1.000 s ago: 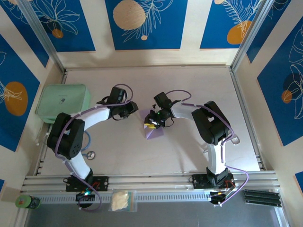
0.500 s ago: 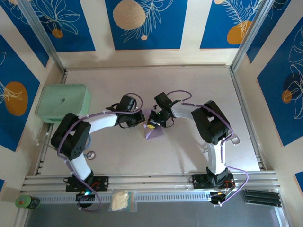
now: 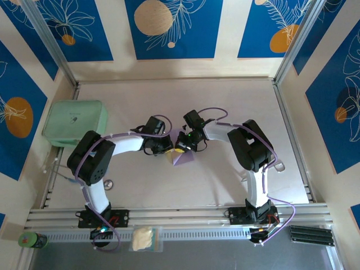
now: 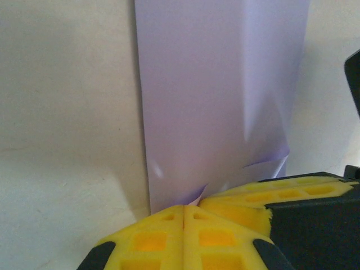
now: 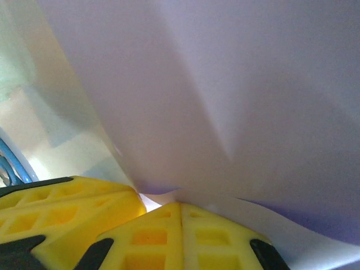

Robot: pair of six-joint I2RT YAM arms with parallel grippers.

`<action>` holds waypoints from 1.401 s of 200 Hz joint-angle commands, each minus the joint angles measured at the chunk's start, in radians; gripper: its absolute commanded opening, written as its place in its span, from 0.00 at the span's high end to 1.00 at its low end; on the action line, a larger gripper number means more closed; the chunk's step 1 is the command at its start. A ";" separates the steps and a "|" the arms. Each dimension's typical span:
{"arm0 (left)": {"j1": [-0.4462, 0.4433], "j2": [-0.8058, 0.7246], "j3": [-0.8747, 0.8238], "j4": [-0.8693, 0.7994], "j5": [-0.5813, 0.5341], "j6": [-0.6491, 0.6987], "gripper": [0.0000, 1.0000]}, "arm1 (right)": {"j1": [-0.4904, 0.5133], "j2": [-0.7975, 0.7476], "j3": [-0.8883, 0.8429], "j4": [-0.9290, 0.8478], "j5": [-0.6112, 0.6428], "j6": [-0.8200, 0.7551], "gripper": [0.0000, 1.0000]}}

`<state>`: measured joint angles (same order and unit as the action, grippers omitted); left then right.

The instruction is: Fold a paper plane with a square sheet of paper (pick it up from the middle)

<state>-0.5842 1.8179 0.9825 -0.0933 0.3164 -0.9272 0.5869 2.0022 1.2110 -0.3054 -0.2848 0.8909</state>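
Paper (image 3: 184, 158): part-folded, mid-bench (image 3: 225, 180), one edge raised between the arms.
Left fingers (image 4: 152, 242): together, clamped on that edge from 9 o'clock.
Right fingers (image 5: 214, 239): together, nipping the same edge from 1 o'clock, just beside the left pair.
Why: twin pinch, likely to pin the crease line while a flap turns.
Progress: no dart shape yet.
Risk: thin sheet, could tear if tugged apart.

The white-shelled left arm (image 3: 121, 144) and white-shelled right arm (image 3: 218, 131) have bulky black joint housings. A thin purple cable (image 3: 160, 117) loops out just behind each claw. The left claw (image 4: 184, 211) and right claw (image 5: 180, 207) carry yellow moulded pads (image 4: 149, 242) with square recesses, backed by black finger bodies.
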 commanded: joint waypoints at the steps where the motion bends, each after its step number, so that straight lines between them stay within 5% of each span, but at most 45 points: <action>1: -0.010 0.015 0.015 -0.020 -0.012 0.007 1.00 | -0.005 0.041 -0.009 -0.069 0.018 0.003 0.99; 172: -0.011 0.070 0.035 -0.121 -0.091 0.063 1.00 | -0.047 -0.098 -0.130 0.171 -0.135 -0.143 0.98; 280: -0.011 0.069 0.055 -0.139 -0.091 0.074 1.00 | -0.061 -0.053 -0.172 0.150 -0.090 -0.149 0.98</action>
<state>-0.5877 1.8492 1.0279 -0.1600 0.2749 -0.8810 0.5362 1.9320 1.0626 -0.1413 -0.3801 0.7578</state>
